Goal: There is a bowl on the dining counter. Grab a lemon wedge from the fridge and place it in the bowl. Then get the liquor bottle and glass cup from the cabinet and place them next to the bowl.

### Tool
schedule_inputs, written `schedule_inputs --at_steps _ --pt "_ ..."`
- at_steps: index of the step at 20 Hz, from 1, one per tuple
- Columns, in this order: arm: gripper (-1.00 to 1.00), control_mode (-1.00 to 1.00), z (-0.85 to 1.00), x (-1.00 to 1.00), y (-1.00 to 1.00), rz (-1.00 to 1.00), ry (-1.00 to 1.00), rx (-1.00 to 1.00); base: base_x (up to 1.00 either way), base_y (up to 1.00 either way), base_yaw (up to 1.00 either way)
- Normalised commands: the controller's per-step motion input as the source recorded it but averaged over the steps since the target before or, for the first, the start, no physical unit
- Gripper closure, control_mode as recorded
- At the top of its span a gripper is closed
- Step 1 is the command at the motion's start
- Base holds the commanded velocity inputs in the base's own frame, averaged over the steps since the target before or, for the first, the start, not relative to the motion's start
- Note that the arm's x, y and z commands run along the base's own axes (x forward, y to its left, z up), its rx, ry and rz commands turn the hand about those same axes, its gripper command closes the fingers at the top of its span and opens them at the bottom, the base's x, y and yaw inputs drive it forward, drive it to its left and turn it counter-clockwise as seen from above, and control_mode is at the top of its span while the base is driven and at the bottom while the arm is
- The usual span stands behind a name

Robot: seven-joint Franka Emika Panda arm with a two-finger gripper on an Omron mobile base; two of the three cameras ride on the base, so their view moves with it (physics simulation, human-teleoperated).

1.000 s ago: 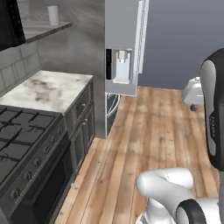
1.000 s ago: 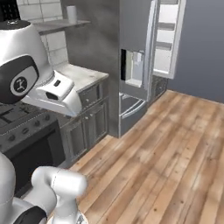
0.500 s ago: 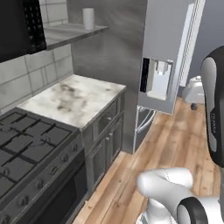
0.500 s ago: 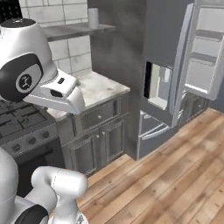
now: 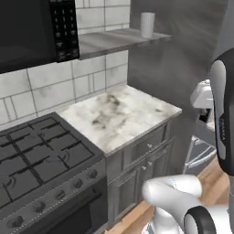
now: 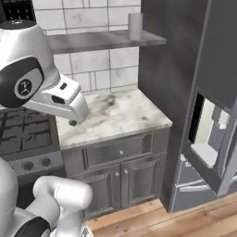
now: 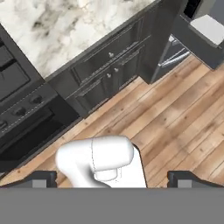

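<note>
Fridge (image 6: 208, 139) stands at the right of the right base view, separated from a dark grey base cabinet (image 6: 122, 178) by a tall dark grey panel. Its recessed water dispenser (image 6: 206, 136) faces the room at mid height, with lower drawers beneath it. In the left base view the fridge is mostly hidden behind the arm. A marble tabletop (image 5: 119, 116) tops the cabinet, bare apart from its grey-brown veining. A black gas stove (image 5: 36, 160) adjoins the tabletop on its left, with a row of knobs along its front edge. A grey wall shelf (image 5: 119, 41) above the tabletop carries a pale cylindrical cup (image 5: 147, 24), upright. A black microwave (image 5: 36, 32) hangs above the stove. Gripper (image 7: 112, 179): fingertips at full spread, nothing between them, pointing down at the wood floor (image 7: 175, 122).
</note>
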Motion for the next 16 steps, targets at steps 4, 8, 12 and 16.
schedule_inputs --at_steps 4,8,12,16 --pt "-1.00 1.00 0.00 0.00 0.00 0.00 0.00 0.00 0.97 -0.48 0.61" --pt "-1.00 1.00 0.00 0.00 0.00 0.00 0.00 0.00 0.80 -0.54 0.54" --pt "-1.00 1.00 0.00 0.00 0.00 0.00 0.00 0.00 0.48 -0.53 0.43" --pt "-1.00 1.00 0.00 0.00 0.00 0.00 0.00 0.00 0.23 -0.46 0.27"
